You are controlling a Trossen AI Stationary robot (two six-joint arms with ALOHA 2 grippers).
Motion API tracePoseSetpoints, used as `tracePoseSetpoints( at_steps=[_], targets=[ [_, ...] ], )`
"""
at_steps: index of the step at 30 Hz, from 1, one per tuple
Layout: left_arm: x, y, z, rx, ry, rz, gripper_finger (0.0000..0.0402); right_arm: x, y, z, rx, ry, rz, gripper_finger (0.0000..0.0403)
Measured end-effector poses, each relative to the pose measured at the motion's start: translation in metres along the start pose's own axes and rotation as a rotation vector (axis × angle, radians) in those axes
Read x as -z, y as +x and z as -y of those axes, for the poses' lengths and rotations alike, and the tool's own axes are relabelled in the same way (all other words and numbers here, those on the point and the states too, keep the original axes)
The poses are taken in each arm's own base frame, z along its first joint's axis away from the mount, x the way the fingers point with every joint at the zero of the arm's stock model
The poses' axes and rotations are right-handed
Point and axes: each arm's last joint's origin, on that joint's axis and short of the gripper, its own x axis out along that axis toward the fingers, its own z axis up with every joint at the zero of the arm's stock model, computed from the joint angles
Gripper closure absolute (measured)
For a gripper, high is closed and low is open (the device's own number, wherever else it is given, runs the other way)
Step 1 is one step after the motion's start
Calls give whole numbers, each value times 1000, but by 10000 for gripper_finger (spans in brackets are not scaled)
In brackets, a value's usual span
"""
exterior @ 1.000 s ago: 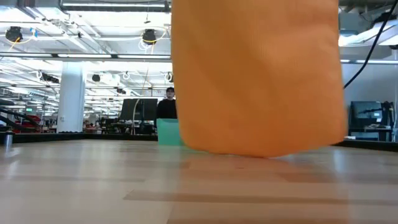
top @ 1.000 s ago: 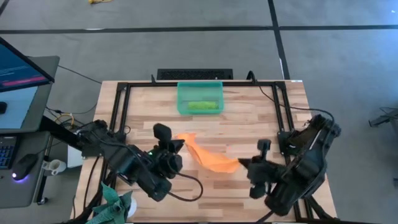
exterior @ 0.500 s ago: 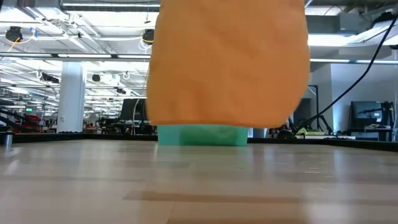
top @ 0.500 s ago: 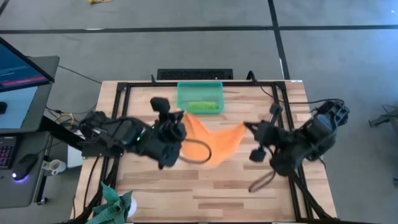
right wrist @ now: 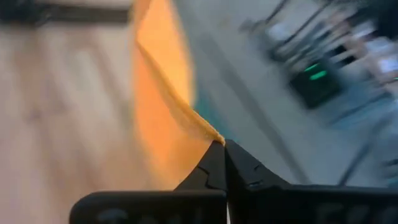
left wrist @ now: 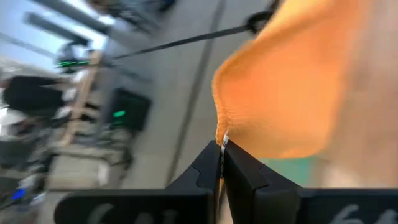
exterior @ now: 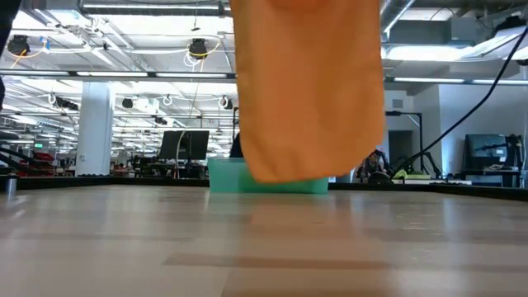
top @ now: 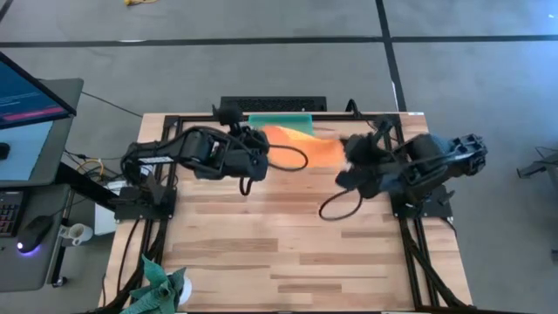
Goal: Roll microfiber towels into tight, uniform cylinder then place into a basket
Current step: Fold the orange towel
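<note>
The orange towel [top: 301,144] hangs spread between my two grippers over the table's far side, above the teal basket [top: 279,121]. In the low view the towel [exterior: 309,82] hangs clear of the table in front of the basket [exterior: 221,176]. My left gripper [top: 261,138] is shut on the towel's left upper corner. My right gripper [top: 342,146] is shut on its right upper corner. The lime green towel is hidden. My left gripper pinches a corner of the orange towel [left wrist: 220,132] between its two shut fingers, right at the hem. The towel hangs below the hold, lifted clear of the table. My right gripper pinches the opposite corner of the orange towel [right wrist: 210,134] between its two shut fingers, with the towel's edge running away from the fingertips. The towel hangs clear of the table.
A darker teal-green cloth [top: 161,283] lies at the table's near left corner. A black frame [top: 161,148] runs along the table's sides and far edge. Bare wood [top: 279,235] spreads over the table's middle and near part. A monitor and desk [top: 26,113] stand left of the table.
Both grippers have gone from the table's near part toward its far edge, staying shut on the orange towel's corners. The towel has been carried along, lifted clear, and now hangs spread between them over the basket.
</note>
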Motion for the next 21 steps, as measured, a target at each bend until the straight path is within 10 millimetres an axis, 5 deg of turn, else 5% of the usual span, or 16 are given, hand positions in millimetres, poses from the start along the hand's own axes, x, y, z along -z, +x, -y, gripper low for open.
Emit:
tracePoseSetpoints(
  at_steps=[10, 21],
  targets=[
    [7, -46, 59, 598, -44, -24, 398, 53, 18, -70, -260, 48, -336, 387],
    [47, -73, 146, 639, -4, -204, 398, 108, 12, -158, -565, 164, -327, 389]
  ],
)
